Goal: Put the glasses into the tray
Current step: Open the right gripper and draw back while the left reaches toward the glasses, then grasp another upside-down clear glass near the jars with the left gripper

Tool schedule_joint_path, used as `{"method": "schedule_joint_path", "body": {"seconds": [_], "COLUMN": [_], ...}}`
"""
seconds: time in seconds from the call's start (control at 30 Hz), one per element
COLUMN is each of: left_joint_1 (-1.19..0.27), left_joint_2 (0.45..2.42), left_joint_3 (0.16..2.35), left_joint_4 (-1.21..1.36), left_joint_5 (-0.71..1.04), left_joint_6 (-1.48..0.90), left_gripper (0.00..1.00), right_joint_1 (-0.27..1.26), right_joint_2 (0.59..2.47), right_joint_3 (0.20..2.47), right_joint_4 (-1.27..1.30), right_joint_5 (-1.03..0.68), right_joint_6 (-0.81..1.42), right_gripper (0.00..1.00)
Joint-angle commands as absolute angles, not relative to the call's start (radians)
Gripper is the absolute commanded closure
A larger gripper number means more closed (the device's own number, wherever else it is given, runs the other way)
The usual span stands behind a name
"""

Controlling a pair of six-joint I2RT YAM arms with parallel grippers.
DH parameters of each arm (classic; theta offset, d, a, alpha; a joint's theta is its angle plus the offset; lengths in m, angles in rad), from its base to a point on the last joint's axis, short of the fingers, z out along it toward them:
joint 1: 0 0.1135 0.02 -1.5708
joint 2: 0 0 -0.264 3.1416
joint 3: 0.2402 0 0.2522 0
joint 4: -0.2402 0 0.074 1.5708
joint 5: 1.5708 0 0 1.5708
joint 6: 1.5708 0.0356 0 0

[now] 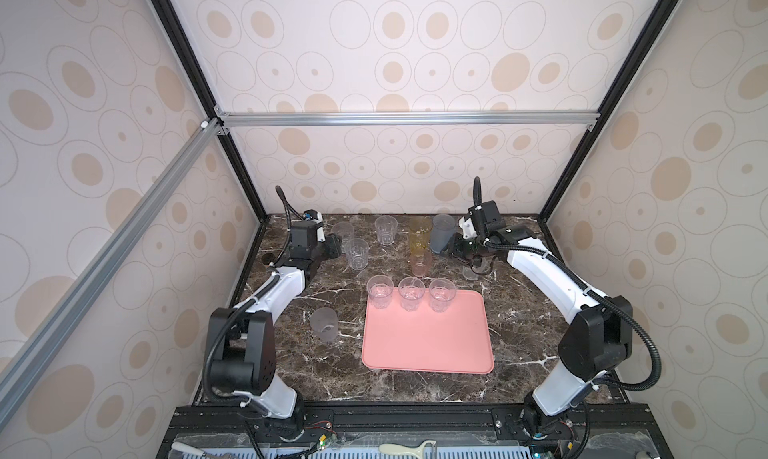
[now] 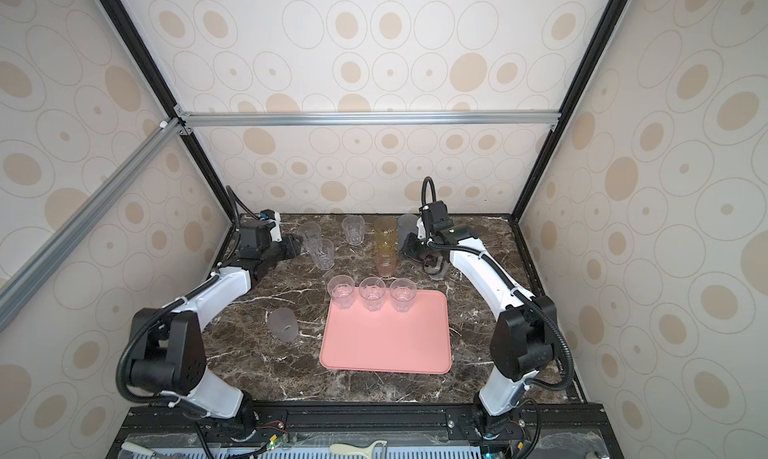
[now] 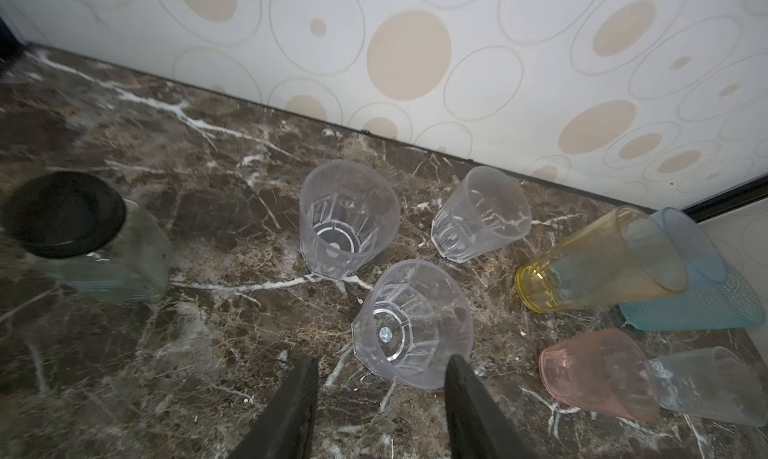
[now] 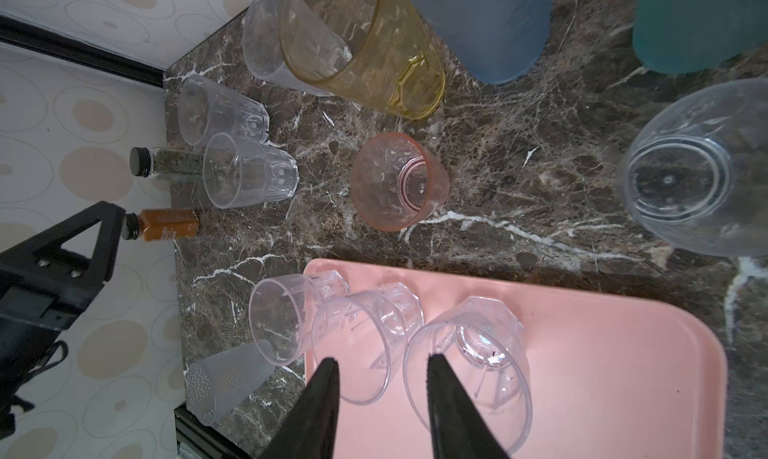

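We found the tray (image 1: 428, 344) lying flat on the marble tabletop (image 1: 523, 324), near the front middle in both top views. Three clear glasses stood upright in a row along its far edge: the left row glass (image 1: 380, 291) at the corner, the middle row glass (image 1: 411, 294) and the right row glass (image 1: 442, 295).

The other glasses stood off the tray. The pink glass (image 1: 420, 263) was just behind it. Farther back stood the amber glass (image 1: 419, 233), with the blue glass (image 1: 441, 233) just beside it. The teal glass (image 4: 702, 25) showed only in the two wrist views. The frosted glass (image 1: 324, 325) stood alone, left of the tray. A far clear glass (image 1: 385, 229) stood near the back wall.

The left claw (image 3: 382, 359) was released, with nothing between its fingers. A near clear glass (image 3: 411, 324) stood just ahead of it, its rim close to one finger; we could not tell whether they touched. The right claw (image 4: 382, 357) was also released and empty, held near the blue glass. A round clear glass (image 4: 698, 170) stood partly hidden by the right arm.

Two capped bottles, a green bottle (image 4: 166, 164) and an orange bottle (image 4: 166, 226), stood at the tabletop's left edge.
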State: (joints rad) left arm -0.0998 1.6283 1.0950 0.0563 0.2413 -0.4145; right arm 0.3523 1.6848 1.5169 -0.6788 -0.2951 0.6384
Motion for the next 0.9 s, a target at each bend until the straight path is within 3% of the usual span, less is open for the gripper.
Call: {"method": "schedule_joint_path", "body": {"seconds": [0.0, 0.87], "left_joint_1": [-0.102, -0.177], "left_joint_2": [1.692, 1.955], "left_joint_3": [1.198, 1.477], "left_joint_4": [-0.016, -0.241], "left_joint_5": [0.347, 0.129], "left_joint_6": [-0.440, -0.279], "left_gripper": [0.52, 0.58], "right_joint_1": [0.356, 0.393], "right_joint_2": [1.686, 1.697], "right_joint_3": [1.491, 1.449], "right_joint_4": [-0.655, -0.646], "right_joint_5": [-0.300, -0.240], "right_joint_6": [0.664, 0.652], "right_gripper": [0.62, 0.62]}}
